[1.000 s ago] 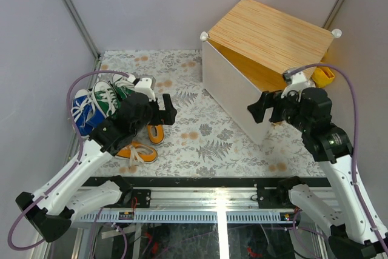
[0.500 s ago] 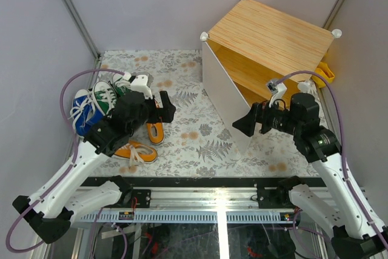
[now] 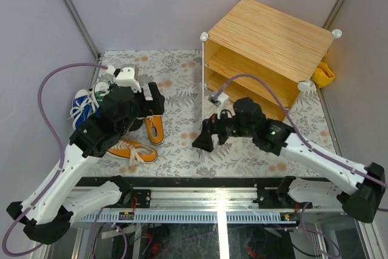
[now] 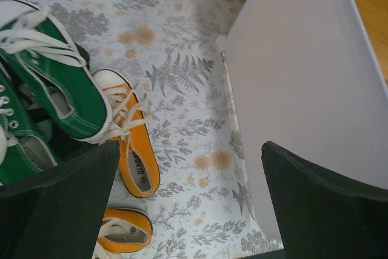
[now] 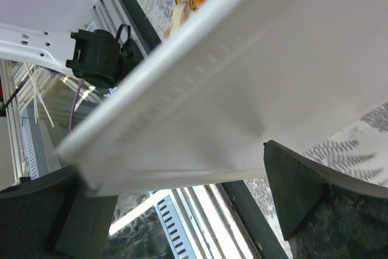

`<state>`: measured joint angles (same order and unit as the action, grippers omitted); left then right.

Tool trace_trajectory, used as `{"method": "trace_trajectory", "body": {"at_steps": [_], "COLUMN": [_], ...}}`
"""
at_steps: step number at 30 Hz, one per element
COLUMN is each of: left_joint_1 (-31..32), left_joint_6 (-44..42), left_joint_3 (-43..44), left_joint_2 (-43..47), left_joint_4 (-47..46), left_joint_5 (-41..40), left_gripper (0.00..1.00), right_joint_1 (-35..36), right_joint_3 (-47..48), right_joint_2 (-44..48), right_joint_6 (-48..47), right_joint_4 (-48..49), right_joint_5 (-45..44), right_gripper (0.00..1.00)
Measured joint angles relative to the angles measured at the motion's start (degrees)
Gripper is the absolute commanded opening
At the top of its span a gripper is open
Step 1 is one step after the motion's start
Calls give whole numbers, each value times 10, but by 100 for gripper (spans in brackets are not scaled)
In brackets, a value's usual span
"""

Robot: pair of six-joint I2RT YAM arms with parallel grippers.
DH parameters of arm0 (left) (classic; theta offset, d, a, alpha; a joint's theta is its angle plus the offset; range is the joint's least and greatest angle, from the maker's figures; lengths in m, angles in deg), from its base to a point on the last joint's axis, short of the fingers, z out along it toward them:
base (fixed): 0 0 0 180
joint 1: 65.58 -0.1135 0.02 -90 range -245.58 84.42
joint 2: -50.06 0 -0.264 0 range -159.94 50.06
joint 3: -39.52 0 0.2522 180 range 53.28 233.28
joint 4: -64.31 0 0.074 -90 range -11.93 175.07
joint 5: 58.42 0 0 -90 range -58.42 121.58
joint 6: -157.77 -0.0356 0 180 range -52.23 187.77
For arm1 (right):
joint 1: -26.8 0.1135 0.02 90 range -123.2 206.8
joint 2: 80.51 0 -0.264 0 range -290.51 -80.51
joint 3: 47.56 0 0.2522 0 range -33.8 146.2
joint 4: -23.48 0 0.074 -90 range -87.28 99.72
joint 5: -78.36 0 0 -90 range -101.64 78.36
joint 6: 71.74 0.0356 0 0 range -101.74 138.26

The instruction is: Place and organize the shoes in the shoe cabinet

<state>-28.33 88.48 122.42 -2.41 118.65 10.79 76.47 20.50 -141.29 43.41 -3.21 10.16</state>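
- Top view: the shoe cabinet (image 3: 273,34) stands at the far right of the floral mat (image 3: 182,71). Its white door panel (image 3: 202,89) stands open toward the near side, seen edge-on, and two wooden shelves (image 3: 242,68) are exposed.
- The right gripper (image 3: 203,141) is at the door's near free edge. The left gripper (image 3: 153,96) hangs over the shoes at the left. These are blue shoes (image 3: 79,106) farthest left, green shoes (image 3: 102,92) beside them and orange shoes (image 3: 154,130) nearer the middle.
- A yellow object (image 3: 323,76) lies just right of the cabinet.
- Left wrist view: the left jaws stand wide apart with nothing between them. Green shoes lie to the left, overlapping one orange shoe, and the second orange shoe lies nearer. The door panel stands to the right.
- Right wrist view: the right jaws are spread wide with the door panel's edge lying between them. Whether either finger touches the panel cannot be told.
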Motion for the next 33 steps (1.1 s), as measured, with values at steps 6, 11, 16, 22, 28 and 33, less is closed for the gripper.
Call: {"method": "trace_trajectory", "body": {"at_steps": [6,11,16,22,28,33], "left_joint_1": [0,0,0,0,0,-28], "left_joint_6": [-3,-9,-16,-15,-5,30], "left_joint_3": [26,29,29,19,11,12], "left_joint_2": [17,33,33,32,13,-31], "left_joint_4": [18,29,34,33,33,39], "left_joint_5": [-58,-81,-91,-97,-111,-157], "left_gripper": [100,100,100,100,100,100], "right_joint_1": [88,142,164,163,163,163], "right_joint_3": [63,169,187,155,121,93], "right_joint_2": [-161,-277,-296,-272,-210,-136], "right_joint_6": [0,-13,-24,-26,-27,-28], "right_joint_4": [65,80,81,77,45,10], "right_joint_5": [-18,-36,-73,-103,-129,-164], "right_gripper": [100,100,100,100,100,100]}}
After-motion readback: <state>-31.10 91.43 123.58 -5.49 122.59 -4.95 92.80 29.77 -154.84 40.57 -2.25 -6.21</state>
